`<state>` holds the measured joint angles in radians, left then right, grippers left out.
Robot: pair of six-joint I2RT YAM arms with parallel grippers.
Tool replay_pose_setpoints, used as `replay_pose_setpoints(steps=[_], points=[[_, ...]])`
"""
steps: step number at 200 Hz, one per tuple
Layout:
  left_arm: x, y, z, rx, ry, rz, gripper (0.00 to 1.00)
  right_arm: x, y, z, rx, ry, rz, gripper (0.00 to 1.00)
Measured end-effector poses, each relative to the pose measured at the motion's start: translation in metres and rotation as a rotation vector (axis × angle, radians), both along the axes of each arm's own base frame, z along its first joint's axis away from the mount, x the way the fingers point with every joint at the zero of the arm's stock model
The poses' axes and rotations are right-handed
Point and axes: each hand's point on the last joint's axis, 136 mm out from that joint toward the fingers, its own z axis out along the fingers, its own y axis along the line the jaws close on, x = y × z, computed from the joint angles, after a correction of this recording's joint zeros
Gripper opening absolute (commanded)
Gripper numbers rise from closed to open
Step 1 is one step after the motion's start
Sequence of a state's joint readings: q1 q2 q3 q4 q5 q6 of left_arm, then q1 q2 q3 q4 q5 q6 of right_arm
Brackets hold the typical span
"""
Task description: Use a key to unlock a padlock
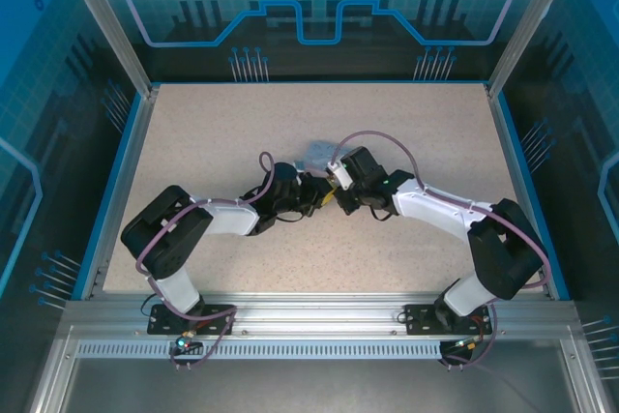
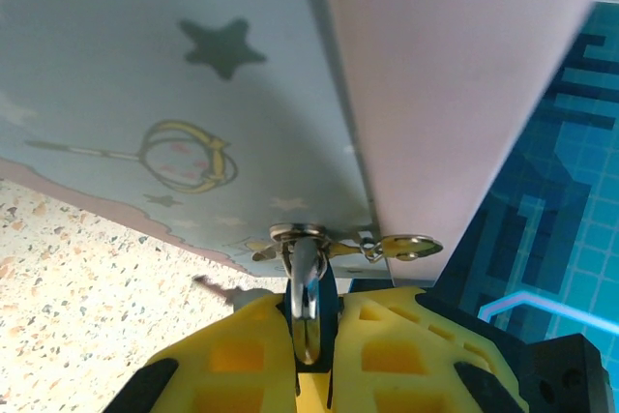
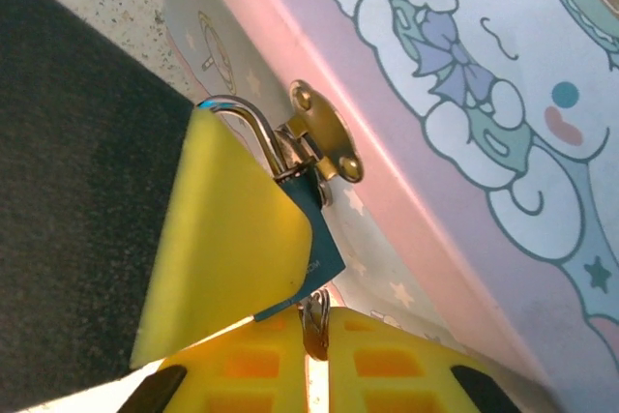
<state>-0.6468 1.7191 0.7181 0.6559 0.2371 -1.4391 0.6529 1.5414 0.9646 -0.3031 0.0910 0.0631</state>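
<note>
Speckled counter (image 1: 193, 132) is being occupied at centre by cartoon-printed tin (image 3: 464, 94). Padlock (image 3: 324, 239) is being clamped between fingers of left tool (image 2: 309, 311), shackle (image 3: 247, 115) hooked through tin hasp (image 3: 324, 137). Key (image 3: 312, 321) is being pinched by right tool (image 3: 315, 340), just below padlock body; contact cannot be told.

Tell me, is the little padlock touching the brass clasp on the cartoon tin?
Touching. In the right wrist view, the padlock's silver shackle hooks through the loop of the brass clasp on the tin, metal resting against metal.
</note>
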Motion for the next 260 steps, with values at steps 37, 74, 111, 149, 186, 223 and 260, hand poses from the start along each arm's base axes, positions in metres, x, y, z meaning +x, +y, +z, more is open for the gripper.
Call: replay_pose_setpoints(steps=[37, 74, 111, 149, 186, 223, 260], points=[[0.001, 0.001, 0.001, -0.003, -0.003, 0.003, 0.00, 0.000, 0.001, 0.002, 0.090, 0.068, -0.018, 0.13], [0.002, 0.001, 0.001, -0.003, -0.006, 0.004, 0.00, -0.003, 0.004, 0.005, 0.166, 0.126, -0.036, 0.41], [0.003, 0.000, 0.004, -0.010, -0.020, 0.005, 0.00, -0.009, 0.002, 0.030, 0.288, 0.133, -0.049, 0.60], [0.001, 0.001, 0.001, 0.002, -0.025, -0.001, 0.00, -0.016, -0.009, 0.028, 0.404, 0.173, -0.125, 0.65], [-0.004, 0.005, -0.008, 0.030, -0.027, -0.012, 0.00, -0.024, -0.006, 0.008, 0.467, 0.258, -0.188, 0.66], [-0.007, 0.009, -0.017, 0.063, -0.037, -0.022, 0.00, -0.016, -0.001, -0.006, 0.508, 0.308, -0.263, 0.66], [-0.009, 0.015, -0.038, 0.110, -0.022, -0.030, 0.00, -0.012, 0.000, -0.030, 0.503, 0.383, -0.335, 0.66]])
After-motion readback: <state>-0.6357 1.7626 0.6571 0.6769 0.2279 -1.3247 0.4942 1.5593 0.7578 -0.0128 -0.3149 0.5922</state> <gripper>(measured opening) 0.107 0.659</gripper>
